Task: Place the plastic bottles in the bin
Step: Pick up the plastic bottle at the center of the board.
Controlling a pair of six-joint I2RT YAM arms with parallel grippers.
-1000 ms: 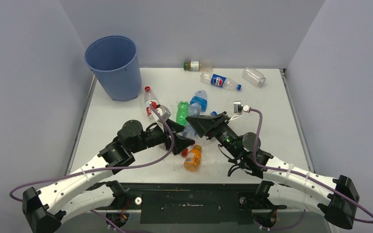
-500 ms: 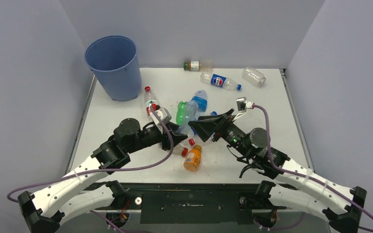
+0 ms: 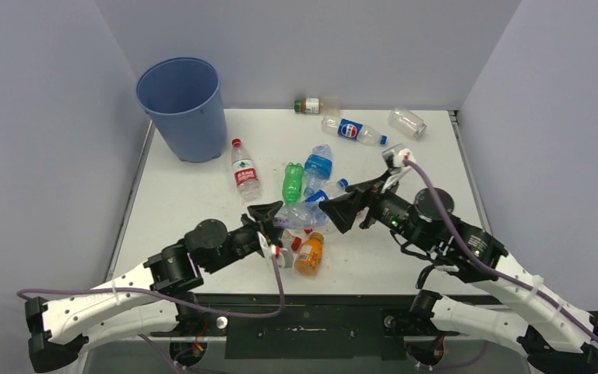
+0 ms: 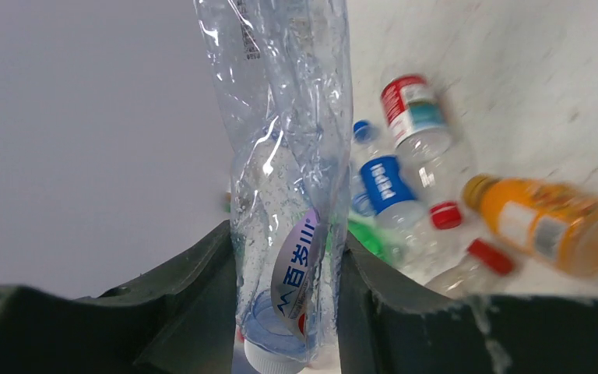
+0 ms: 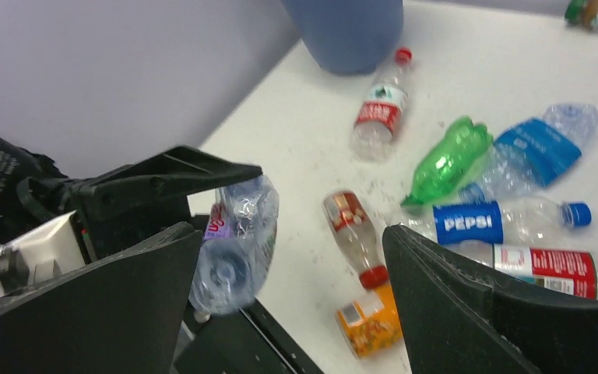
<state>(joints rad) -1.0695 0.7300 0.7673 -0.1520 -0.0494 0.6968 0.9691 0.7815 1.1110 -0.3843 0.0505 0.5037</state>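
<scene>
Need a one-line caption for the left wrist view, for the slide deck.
Left claw shut on a crumpled clear bottle, with an orange bottle and Pepsi bottle lying on the table behind.

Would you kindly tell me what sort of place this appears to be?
Likely a robotics test cell: plain grey partition walls enclose a white tabletop, two white-and-black robot arms are mounted at its near edge, and plastic drink bottles lie scattered.
</scene>
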